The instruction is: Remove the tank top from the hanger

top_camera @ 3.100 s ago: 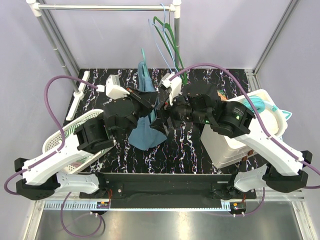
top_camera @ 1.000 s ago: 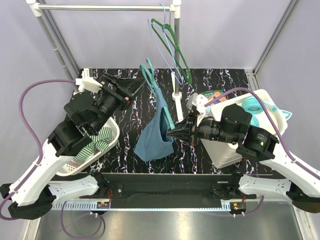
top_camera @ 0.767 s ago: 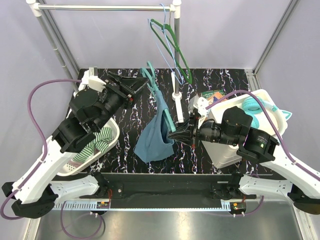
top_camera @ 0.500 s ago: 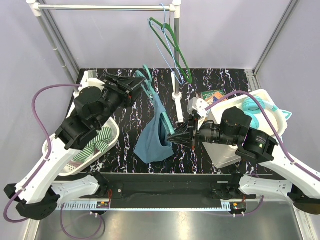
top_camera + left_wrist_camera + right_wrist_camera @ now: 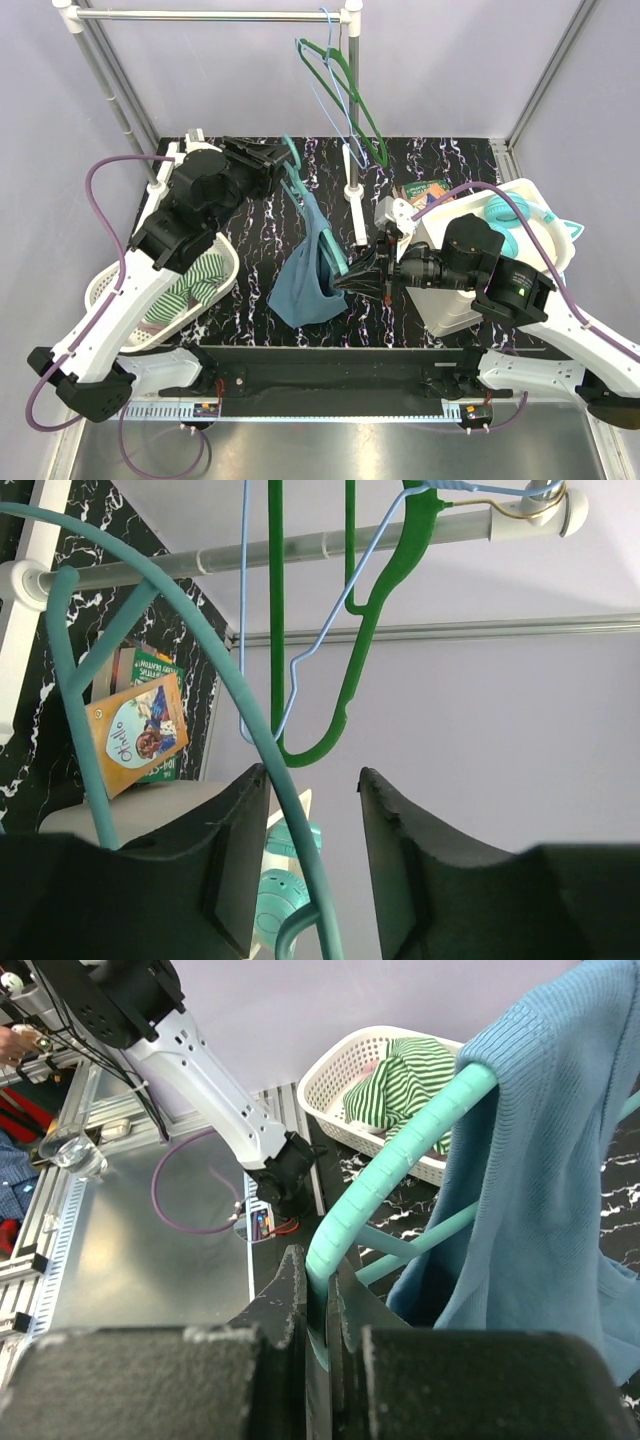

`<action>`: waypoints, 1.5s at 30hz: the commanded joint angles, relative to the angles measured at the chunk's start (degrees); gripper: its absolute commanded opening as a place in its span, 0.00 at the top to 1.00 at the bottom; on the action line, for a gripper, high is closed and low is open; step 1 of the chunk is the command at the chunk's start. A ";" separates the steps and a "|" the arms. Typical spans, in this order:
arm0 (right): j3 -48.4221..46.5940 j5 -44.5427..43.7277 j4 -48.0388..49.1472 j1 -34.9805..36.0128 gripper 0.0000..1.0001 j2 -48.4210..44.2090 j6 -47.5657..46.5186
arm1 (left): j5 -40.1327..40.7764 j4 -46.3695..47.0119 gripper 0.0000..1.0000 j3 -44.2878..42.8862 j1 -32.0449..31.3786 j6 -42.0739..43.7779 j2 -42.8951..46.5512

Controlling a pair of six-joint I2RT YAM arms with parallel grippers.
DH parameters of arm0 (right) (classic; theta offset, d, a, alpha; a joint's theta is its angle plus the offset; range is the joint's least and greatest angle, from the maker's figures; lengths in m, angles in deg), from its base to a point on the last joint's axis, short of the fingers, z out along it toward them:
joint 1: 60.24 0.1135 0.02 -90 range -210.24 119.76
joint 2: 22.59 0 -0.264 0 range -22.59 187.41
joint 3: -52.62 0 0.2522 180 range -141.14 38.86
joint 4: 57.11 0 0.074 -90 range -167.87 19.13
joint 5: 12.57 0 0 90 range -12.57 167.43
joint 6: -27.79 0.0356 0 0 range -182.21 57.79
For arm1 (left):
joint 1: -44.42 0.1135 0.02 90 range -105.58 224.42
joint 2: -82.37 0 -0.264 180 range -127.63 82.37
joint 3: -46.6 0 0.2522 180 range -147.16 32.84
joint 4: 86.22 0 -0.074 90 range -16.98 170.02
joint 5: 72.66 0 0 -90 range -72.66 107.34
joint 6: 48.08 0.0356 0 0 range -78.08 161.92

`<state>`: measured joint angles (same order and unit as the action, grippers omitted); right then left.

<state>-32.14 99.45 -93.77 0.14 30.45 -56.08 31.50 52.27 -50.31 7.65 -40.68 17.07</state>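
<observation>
Mid-table, blue tank top (image 5: pixel 300 285) sagging off teal hanger (image 5: pixel 325 232) pinched by right gripper (image 5: pixel 342 283); left gripper (image 5: pixel 287 156) spread.

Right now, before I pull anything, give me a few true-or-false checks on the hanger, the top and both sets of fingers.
1. The right fingers are shut on the teal hanger. True.
2. The blue tank top lies in the white basket. False: it is draped on the teal hanger, and the basket holds a striped cloth.
3. The left fingers stand apart, with the teal hanger running between them. True.
4. Nothing hangs on the rail. False: a green hanger and a thin blue hanger hang from it.
</observation>
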 commanded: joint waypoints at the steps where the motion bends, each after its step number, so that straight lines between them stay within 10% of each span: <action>1: -0.36 1.62 6.28 -0.09 1.00 -0.92 0.37 | -1.58 2.78 0.66 -1.40 0.91 0.26 0.17; 8: -1.24 -6.79 5.67 -0.17 0.96 0.58 3.97 | 0.52 1.48 1.00 -1.12 1.53 0.34 1.05; 13: -4.57 -14.36 2.96 -0.09 0.38 1.98 8.72 | 5.17 -3.27 1.00 -4.38 1.62 1.75 0.87; 17: -10.89 -16.83 -0.48 -0.09 0.25 6.01 10.13 | 7.99 -5.47 1.00 -6.05 1.62 2.71 0.87; 33: -20.49 -17.28 -7.96 -0.17 0.51 18.07 7.32 | 9.05 -5.92 1.00 -7.55 1.62 2.36 -0.62; 45: -21.11 -17.98 -7.96 -0.17 0.92 19.91 5.65 | 9.05 -5.91 1.00 -8.86 1.62 2.63 -1.15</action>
<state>-51.24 82.40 -102.51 0.07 49.60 -49.21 38.88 43.07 -55.25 9.16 -37.97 15.87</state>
